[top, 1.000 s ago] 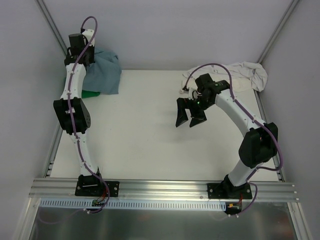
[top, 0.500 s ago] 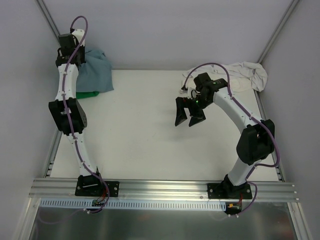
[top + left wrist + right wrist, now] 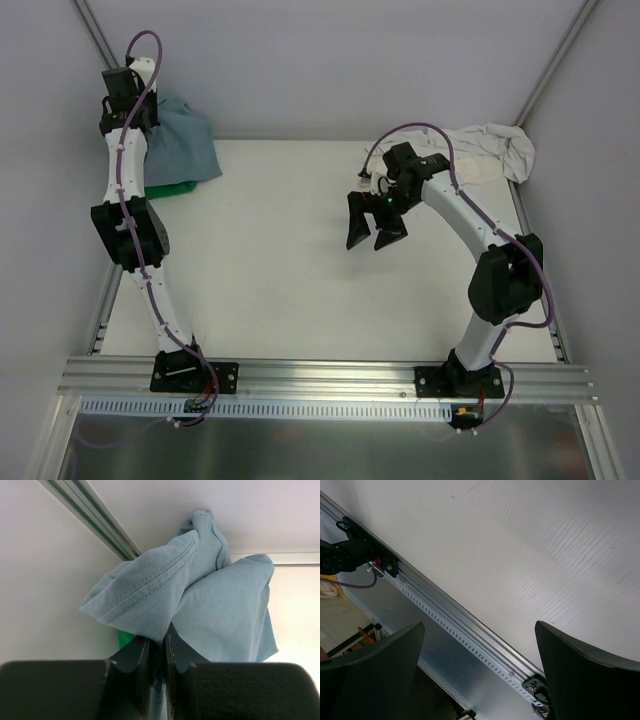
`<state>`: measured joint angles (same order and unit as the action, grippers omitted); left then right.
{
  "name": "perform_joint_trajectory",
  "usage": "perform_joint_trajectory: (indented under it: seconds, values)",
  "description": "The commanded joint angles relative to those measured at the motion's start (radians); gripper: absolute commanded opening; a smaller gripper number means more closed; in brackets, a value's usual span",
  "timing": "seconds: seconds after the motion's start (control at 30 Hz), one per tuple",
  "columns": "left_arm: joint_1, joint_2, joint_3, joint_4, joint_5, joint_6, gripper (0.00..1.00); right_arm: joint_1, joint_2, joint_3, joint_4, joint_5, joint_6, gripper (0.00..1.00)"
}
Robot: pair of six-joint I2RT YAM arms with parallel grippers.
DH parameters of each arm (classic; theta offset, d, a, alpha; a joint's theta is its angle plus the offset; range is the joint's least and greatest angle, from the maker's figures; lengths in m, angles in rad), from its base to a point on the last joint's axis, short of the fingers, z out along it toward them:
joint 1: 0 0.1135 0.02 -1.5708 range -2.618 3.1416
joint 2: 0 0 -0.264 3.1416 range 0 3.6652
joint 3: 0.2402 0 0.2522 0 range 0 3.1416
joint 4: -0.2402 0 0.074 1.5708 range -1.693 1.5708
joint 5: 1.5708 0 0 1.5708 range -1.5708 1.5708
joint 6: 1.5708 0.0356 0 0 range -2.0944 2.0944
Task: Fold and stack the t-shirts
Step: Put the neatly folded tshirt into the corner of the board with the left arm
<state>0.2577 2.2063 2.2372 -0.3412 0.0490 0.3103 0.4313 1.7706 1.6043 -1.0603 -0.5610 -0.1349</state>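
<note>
One-second change: keeping left gripper (image 3: pixel 156 647) closed on slate-blue shirt (image 3: pixel 225 605) hem, drawing it level to the left in far-left corner, green shirt (image 3: pixel 168 187) still showing underneath. Holding right gripper (image 3: pixel 370 232) spread, idling above table (image 3: pixel 270 280); leaving cream shirt (image 3: pixel 495 148) bunched far-right. Separating, not folding yet.

White table (image 3: pixel 300 270); green t-shirt (image 3: pixel 172 187), cream t-shirt (image 3: pixel 495 150)

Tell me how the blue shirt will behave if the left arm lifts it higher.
Probably floppy: the blue shirt drapes in loose folds from the left gripper. Likely light, since a thin pinch of cloth holds it. It may drag the green shirt beneath it.
</note>
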Motion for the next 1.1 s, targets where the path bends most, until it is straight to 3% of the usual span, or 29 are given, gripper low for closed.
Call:
perform_joint_trajectory:
  seconds: [0.0, 0.63, 0.7, 0.73, 0.77, 1.07]
  values:
    - [0.020, -0.089, 0.070, 0.074, 0.023, 0.021, 0.00, 0.011, 0.003, 0.042, -0.030, -0.005, 0.001, 0.99]
    - [0.124, 0.039, 0.045, 0.146, 0.057, -0.025, 0.00, 0.011, 0.104, 0.201, -0.138, -0.014, -0.037, 0.99]
    - [0.123, 0.059, 0.026, 0.172, 0.052, -0.051, 0.18, 0.011, 0.110, 0.212, -0.142, -0.019, -0.034, 1.00]
    - [0.123, 0.064, 0.019, 0.182, 0.037, -0.063, 0.65, 0.011, 0.112, 0.213, -0.142, -0.017, -0.034, 0.99]
    - [0.121, 0.073, 0.006, 0.209, 0.014, -0.092, 0.98, 0.011, 0.112, 0.210, -0.145, -0.016, -0.034, 0.99]
    - [0.107, 0.053, -0.008, 0.202, 0.021, -0.163, 0.99, 0.018, 0.124, 0.212, -0.139, -0.031, -0.026, 0.99]
